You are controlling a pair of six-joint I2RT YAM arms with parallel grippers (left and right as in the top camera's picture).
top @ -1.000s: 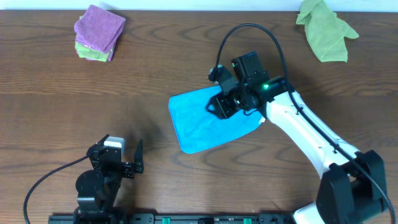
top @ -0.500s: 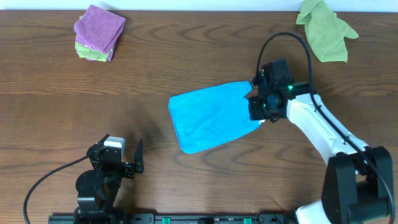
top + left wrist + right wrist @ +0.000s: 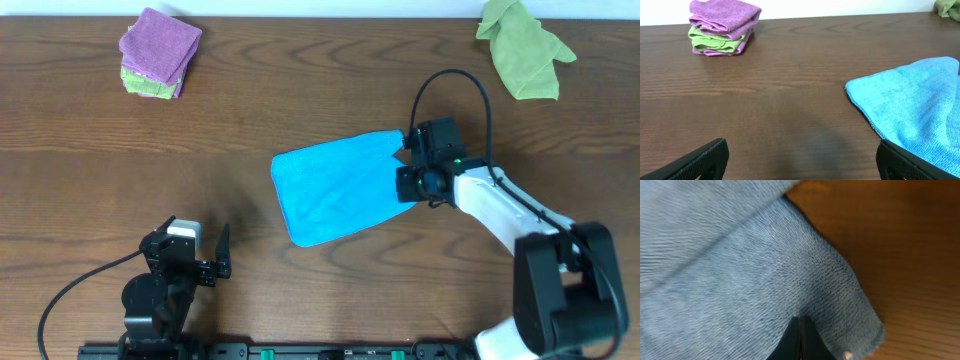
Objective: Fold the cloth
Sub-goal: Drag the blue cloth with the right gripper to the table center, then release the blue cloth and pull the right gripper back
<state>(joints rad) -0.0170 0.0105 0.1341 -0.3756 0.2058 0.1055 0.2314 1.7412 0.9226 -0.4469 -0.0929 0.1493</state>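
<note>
Change: within the last second the right claw had gone from over the middle of the blue cloth out to its right edge. The cloth had stayed where it was, no broader than before.
Meaning: this looked like moving into place rather than a finished fold, so the folding itself probably remained to be done.
Right claw: in the wrist view its tips were clenched together over the cloth near a corner. Whether any fabric was pinched between them could not be told.
Left claw: released, jaws wide apart, raised near the front of the surface and apart from the cloth.
Cloth: lay mostly flat near the middle of the surface, a little right of centre, with one layer lapping another by the right claw.
Around: a stack of folded cloths, purple and green, sat at the far left. A crumpled green cloth sat at the far right. Both were well apart from the blue one.
In the way: nothing rested on the cloth, and only the right arm hung over its right edge.
</note>
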